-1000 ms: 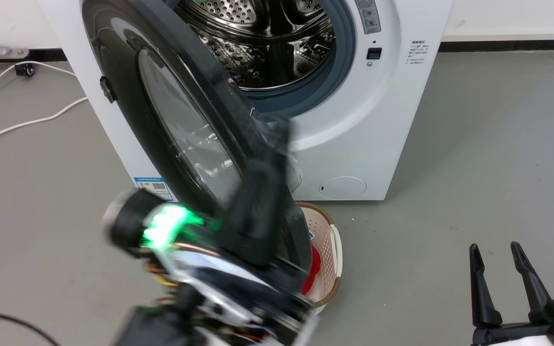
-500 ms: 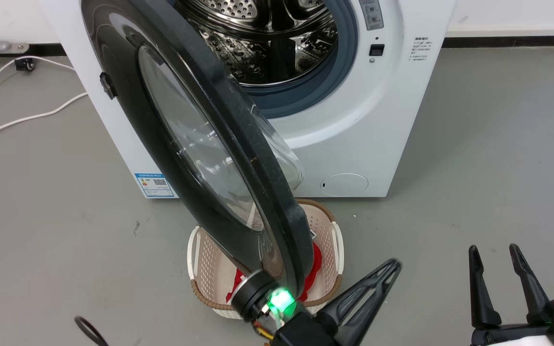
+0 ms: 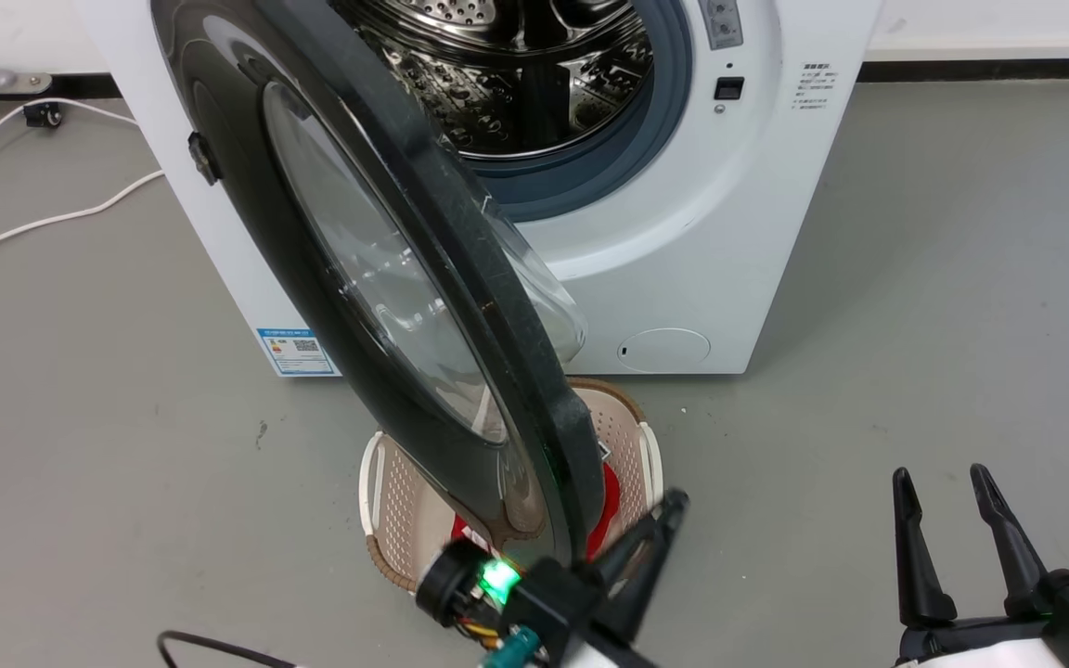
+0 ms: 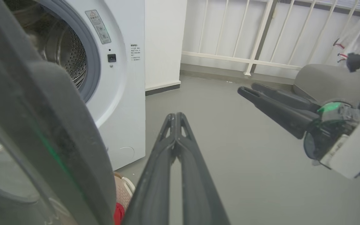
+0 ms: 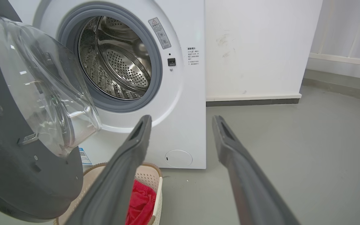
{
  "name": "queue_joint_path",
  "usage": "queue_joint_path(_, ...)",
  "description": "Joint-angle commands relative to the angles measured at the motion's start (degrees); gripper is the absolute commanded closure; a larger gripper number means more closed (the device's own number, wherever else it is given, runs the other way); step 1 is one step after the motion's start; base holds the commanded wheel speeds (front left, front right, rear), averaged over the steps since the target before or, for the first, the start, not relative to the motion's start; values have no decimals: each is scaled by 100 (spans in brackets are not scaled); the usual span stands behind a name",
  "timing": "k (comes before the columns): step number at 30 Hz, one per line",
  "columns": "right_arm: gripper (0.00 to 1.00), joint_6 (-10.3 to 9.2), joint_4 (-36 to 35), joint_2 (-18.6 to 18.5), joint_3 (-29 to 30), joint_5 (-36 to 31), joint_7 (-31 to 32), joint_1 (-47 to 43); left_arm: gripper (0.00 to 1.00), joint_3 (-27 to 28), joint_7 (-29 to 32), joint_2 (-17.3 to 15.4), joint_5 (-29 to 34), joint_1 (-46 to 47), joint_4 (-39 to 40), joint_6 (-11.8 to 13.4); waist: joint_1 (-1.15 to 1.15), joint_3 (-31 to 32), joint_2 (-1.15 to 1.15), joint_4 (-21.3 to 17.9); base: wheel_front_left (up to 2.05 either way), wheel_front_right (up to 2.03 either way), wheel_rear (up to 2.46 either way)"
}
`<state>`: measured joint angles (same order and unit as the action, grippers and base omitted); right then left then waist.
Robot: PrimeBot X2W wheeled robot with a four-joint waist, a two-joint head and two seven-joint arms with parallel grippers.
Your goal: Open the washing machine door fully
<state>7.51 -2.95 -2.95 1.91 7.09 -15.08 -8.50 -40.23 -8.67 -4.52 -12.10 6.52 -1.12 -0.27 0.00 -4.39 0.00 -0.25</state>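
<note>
The washing machine door (image 3: 460, 278) stands swung out from the white machine (image 3: 683, 278), its black rim edge-on to me and its clear glass bowl (image 5: 42, 84) facing the drum mouth (image 3: 516, 83). My left gripper (image 3: 669, 508) is shut on nothing, low at the door's free edge and just right of it, apart from the rim. In the left wrist view the shut left gripper (image 4: 175, 116) points past the door (image 4: 52, 125) at bare floor. My right gripper (image 3: 940, 478) stands open at the lower right, far from the door; the right gripper (image 5: 181, 120) faces the machine.
A woven laundry basket (image 3: 632, 445) with red cloth (image 5: 142, 200) sits on the floor under the door's lower edge. White cables (image 3: 33, 223) trail at the left. A black cable (image 3: 219, 645) lies near my base. A white railing (image 4: 261, 31) lines the far wall.
My left arm dropped from the door's rim to low beside its bottom edge, then shifted a little left. The door angle looks the same. The right gripper stayed put.
</note>
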Motion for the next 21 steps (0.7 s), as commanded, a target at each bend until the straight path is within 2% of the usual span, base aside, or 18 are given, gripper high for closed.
queue_joint_path(1, 0, -3, 31, 14, -2, 33, -10, 42, 100, 89, -97, 45, -74, 118, -93, 87, 0, 0, 0, -22, 0, 0, 0)
queue_joint_path(7, 0, -4, 92, 14, -78, 64, -10, 64, 100, 294, -347, 129, -278, 542, -528, 382, 0, -12, 0, -113, 0, 0, 0)
queue_joint_path(21, 0, -4, 211, 14, -104, 149, -10, 91, 100, 327, -509, 131, -565, 777, -1075, 728, 0, -44, 0, -182, 0, 0, 0)
